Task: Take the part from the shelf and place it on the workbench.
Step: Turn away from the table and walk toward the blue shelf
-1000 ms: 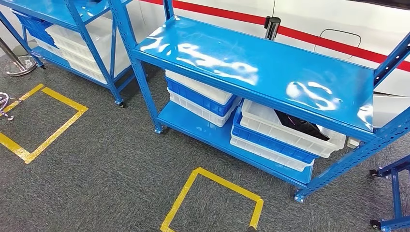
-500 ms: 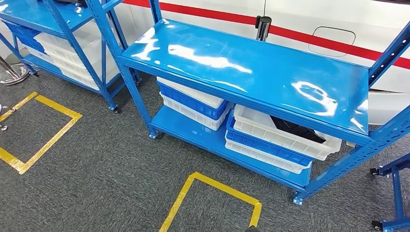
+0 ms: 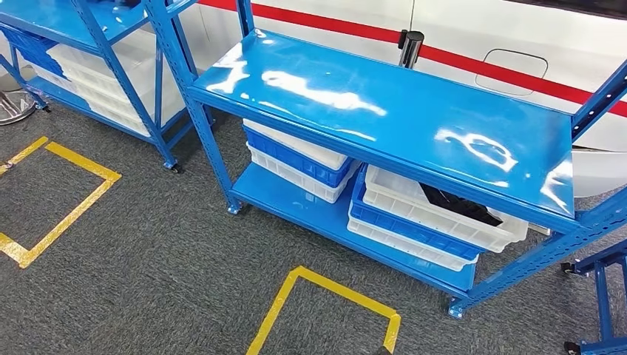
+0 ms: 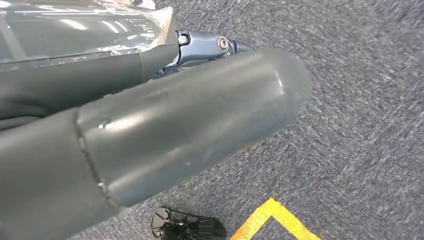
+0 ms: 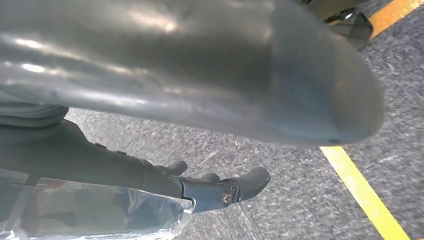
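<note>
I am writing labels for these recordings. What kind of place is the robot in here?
Probably a factory or warehouse work area. Blue steel shelving racks hold stacked white and blue plastic bins, one containing a black part. Yellow tape squares mark standing spots on the grey carpet floor.

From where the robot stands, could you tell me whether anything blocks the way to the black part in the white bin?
Yes: the blue shelf top overhangs the white bin holding the black part, so access is from the front, under the top.
</note>
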